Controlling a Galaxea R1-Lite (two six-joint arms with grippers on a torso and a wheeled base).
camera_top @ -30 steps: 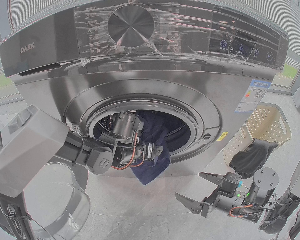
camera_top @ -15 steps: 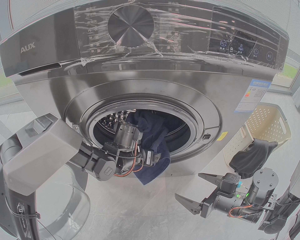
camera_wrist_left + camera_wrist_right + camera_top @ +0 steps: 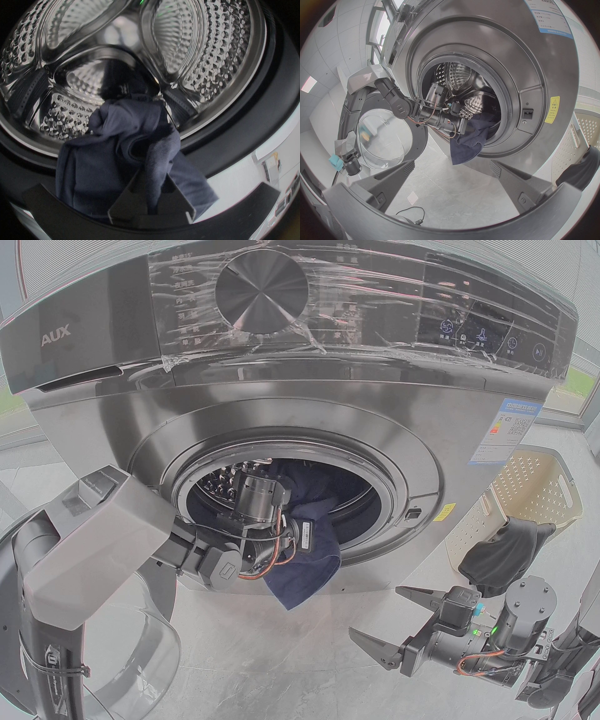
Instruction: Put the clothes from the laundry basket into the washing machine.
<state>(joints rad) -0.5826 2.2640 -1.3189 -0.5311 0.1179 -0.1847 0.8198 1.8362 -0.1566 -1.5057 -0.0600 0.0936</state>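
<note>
A navy blue garment [image 3: 306,565] hangs over the lower rim of the washing machine's opening [image 3: 375,534], part of it inside the drum [image 3: 187,47] and its hem dangling outside. My left gripper [image 3: 153,187] sits at the drum's mouth, shut on a fold of this garment [image 3: 125,140]. A black garment [image 3: 503,552] drapes over the rim of the cream laundry basket [image 3: 537,484], to the right of the machine. My right gripper [image 3: 377,612] hovers open and empty above the floor in front of the basket, pointing toward the machine.
The machine's round glass door [image 3: 119,627] stands swung open at the lower left, beside my left arm. Grey tiled floor [image 3: 262,652] lies between the two arms. A thin cable [image 3: 412,211] lies on the floor.
My left arm has pushed in closer to the drum opening and a little lower, and its gripper has closed on the navy garment. The right arm has stayed still.
</note>
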